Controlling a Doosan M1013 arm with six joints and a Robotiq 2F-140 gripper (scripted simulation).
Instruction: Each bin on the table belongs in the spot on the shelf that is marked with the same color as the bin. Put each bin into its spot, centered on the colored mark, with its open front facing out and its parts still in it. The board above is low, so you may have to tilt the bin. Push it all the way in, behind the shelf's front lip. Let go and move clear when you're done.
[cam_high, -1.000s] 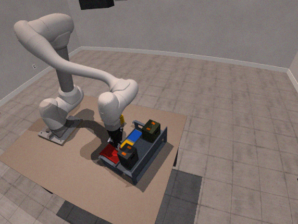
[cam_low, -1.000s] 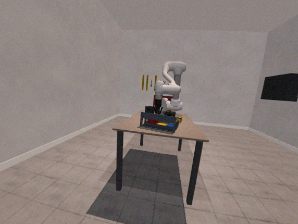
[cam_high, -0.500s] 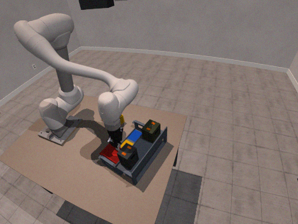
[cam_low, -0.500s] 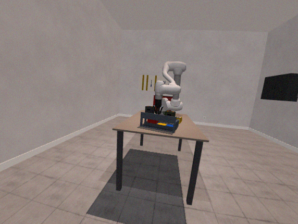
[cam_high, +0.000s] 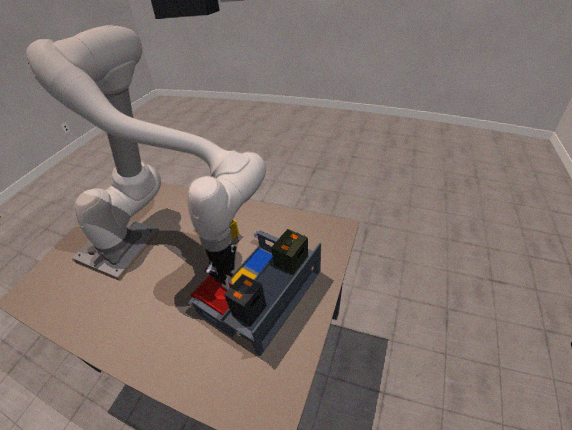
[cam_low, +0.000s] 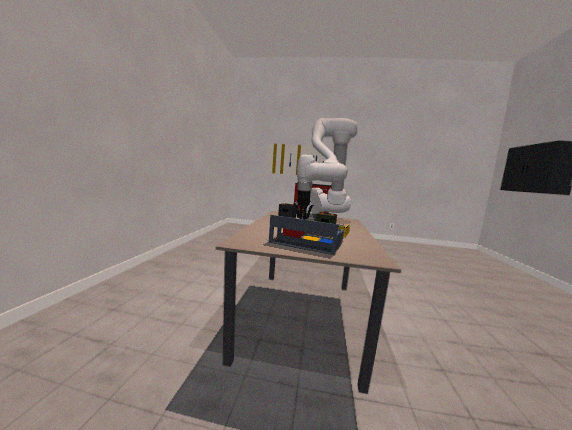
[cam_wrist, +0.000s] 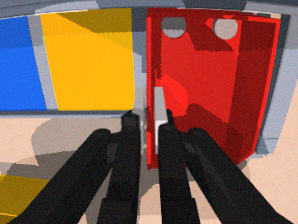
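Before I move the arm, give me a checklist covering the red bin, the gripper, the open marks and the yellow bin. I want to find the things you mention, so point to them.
1. Red bin (cam_high: 210, 294) (cam_low: 292, 233) (cam_wrist: 205, 75) fully inside the shelf (cam_high: 287, 300) (cam_low: 300, 224) (cam_wrist: 280, 100): not ok, its near end sticks out.
2. Gripper (cam_high: 226, 282) (cam_low: 303, 215) (cam_wrist: 149, 100) free of the red bin's side wall: cannot tell.
3. Yellow mark (cam_high: 244, 275) (cam_low: 311, 238) (cam_wrist: 90, 65) uncovered: ok.
4. Blue mark (cam_high: 258, 261) (cam_low: 326, 241) (cam_wrist: 17, 65) uncovered: ok.
5. Yellow bin (cam_high: 234, 230) (cam_low: 344, 230) (cam_wrist: 22, 192) on its mark: not ok, it's off the shelf.
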